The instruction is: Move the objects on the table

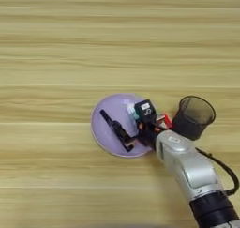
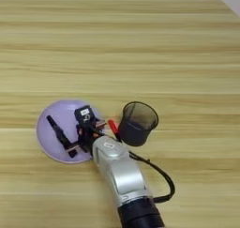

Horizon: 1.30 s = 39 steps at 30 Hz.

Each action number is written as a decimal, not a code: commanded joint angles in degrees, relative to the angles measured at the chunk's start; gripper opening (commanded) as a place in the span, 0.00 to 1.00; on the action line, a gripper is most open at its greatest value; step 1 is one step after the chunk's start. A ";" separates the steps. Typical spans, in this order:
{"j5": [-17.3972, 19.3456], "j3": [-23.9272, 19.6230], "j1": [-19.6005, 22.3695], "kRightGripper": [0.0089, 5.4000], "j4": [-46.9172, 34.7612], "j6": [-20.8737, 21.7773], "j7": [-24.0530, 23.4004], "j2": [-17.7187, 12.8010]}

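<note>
A slim black marker pen [image 1: 116, 130] lies slantwise on a round lilac plate [image 1: 104, 133] at the table's [image 1: 70, 44] near middle. My right gripper [image 1: 139, 131] hangs over the plate's right half, close beside the marker's near end. A bit of white and teal, the glue stick [image 1: 132, 110], shows on the plate just left of the gripper's head, which hides most of it. In the right eye view the same marker [image 2: 61, 135], plate [image 2: 48, 146] and gripper [image 2: 85, 135] appear at the lower left.
A black mesh cup [image 1: 193, 117] stands upright just right of the plate, close to my silver forearm [image 1: 187, 168]. A small red piece [image 1: 167, 119] shows between cup and gripper. A black cable [image 2: 161, 178] loops off the forearm's right side.
</note>
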State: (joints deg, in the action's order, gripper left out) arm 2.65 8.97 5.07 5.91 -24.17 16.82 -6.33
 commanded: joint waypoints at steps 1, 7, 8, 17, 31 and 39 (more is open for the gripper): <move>-0.33 -1.22 3.71 1.00 -1.19 3.29 -0.67 -0.21; -0.91 -1.84 4.17 1.00 -0.03 4.55 -0.71 -0.68; -0.90 -1.99 4.24 1.00 0.15 4.65 -0.67 -0.71; -2.07 -1.98 4.70 1.00 2.42 3.98 -1.24 -0.27; -4.22 -1.64 5.59 1.00 5.39 3.83 -3.02 0.52; -4.68 -1.80 5.79 1.00 6.22 2.14 -3.76 0.77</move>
State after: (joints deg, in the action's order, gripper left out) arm -1.97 7.57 6.93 13.94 -22.61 13.95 -5.87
